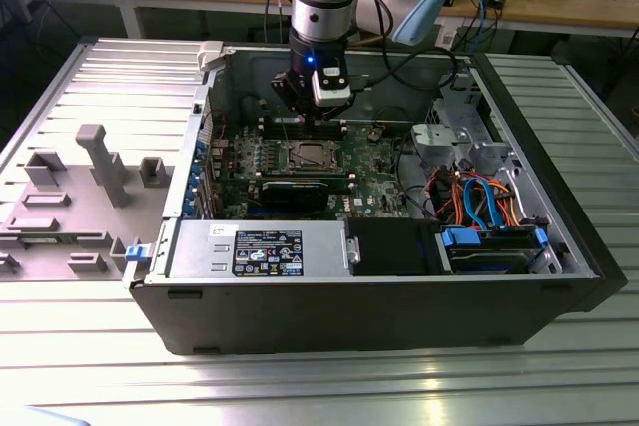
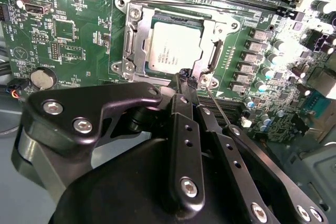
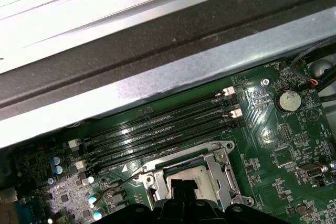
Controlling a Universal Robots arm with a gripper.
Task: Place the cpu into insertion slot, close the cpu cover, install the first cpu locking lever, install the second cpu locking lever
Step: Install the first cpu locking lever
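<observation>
While I hold the arm over the open computer case (image 1: 379,286), the end effector (image 2: 190,80) sits low above the motherboard (image 2: 68,35), its two fingers pressed together with nothing between them that I can see. Their tips touch or nearly touch a thin wire locking lever (image 2: 223,111) at the edge of the insertion slot (image 2: 137,40) nearest the end effector. The cpu (image 2: 173,45) already lies flat in the slot, and the cpu cover (image 2: 210,30) looks folded down over its edges, the chip's face showing through the cut-out. A second lever (image 3: 126,179) angles away from the socket corner towards the capacitors.

I judge the lever work to be in hand. My worry is slip: the wire is thin and springy, so a push off its line could let it snap free and drive the tips into the socket frame. The memory slots (image 3: 157,127) lie close beside the socket.
</observation>
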